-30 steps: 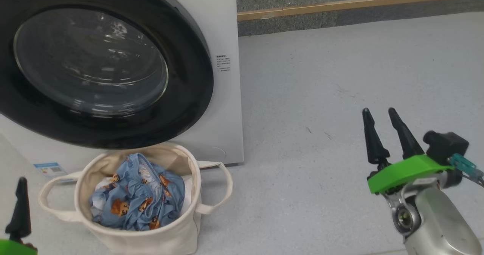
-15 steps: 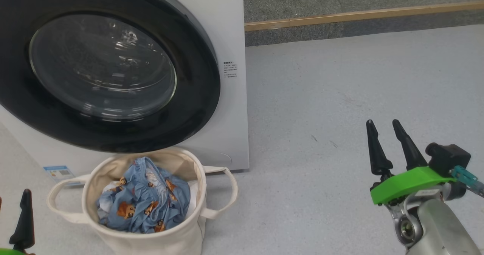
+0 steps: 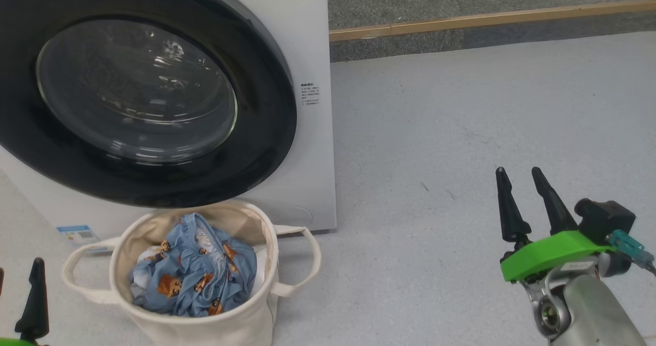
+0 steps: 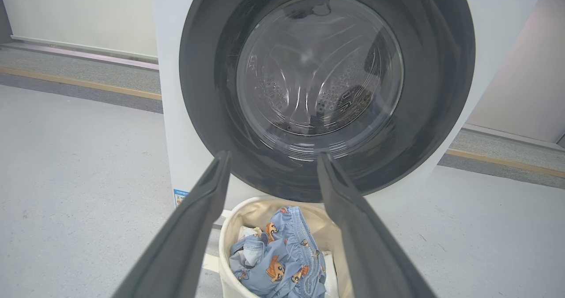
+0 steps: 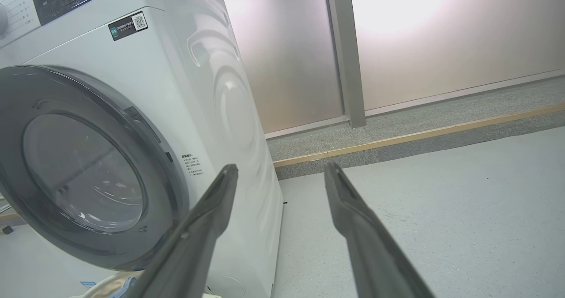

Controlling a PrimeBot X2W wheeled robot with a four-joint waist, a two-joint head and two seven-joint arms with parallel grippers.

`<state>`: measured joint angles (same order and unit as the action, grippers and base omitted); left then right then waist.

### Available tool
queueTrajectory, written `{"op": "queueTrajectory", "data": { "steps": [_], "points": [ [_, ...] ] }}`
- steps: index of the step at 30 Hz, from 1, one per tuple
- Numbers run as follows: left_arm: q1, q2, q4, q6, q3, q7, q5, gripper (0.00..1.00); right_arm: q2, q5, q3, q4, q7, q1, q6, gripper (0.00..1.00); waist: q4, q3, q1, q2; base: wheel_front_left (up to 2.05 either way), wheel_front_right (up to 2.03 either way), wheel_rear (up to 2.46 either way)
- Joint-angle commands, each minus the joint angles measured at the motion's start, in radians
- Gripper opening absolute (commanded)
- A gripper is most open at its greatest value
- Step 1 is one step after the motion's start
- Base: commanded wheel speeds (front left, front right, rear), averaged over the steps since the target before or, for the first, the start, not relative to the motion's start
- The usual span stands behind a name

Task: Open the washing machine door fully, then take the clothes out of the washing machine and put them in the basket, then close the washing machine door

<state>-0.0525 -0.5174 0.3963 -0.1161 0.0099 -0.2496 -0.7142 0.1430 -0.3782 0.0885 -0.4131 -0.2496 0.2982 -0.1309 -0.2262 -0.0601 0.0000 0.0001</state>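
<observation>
The left gripper (image 4: 273, 154) and right gripper (image 3: 517, 171) hang released and empty, as before. The bear-print clothes (image 3: 192, 271) lie unmoved in the basket (image 3: 205, 326), just before the washing machine (image 3: 312, 171), its door (image 3: 266, 105) shut; the head camera alone has shifted.

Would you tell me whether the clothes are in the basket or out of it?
In: the clothes lie bunched inside the basket.

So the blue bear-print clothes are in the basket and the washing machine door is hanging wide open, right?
Not quite: the washing machine door is shut flat against the washing machine, as the right wrist view shows. The rest holds: the blue bear-print clothes are in the basket.
</observation>
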Motion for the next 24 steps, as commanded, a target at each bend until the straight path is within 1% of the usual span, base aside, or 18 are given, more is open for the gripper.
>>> {"op": "queueTrajectory", "data": {
  "steps": [1,24],
  "points": [
    [-0.048,-0.037,-0.018,-0.006,0.052,-0.012,0.010,1.00,-0.002,0.010,0.015,0.032,-0.012,0.024,0.000,1.00,0.001,-0.001,0.0000,-0.0001,0.00,0.00,0.00],
    [-0.062,-0.033,0.002,-0.014,0.033,-0.012,0.007,1.00,0.006,0.011,0.024,0.028,-0.012,0.020,0.000,1.00,0.012,-0.003,0.0000,-0.0001,0.00,0.00,0.00]
  ]
}}
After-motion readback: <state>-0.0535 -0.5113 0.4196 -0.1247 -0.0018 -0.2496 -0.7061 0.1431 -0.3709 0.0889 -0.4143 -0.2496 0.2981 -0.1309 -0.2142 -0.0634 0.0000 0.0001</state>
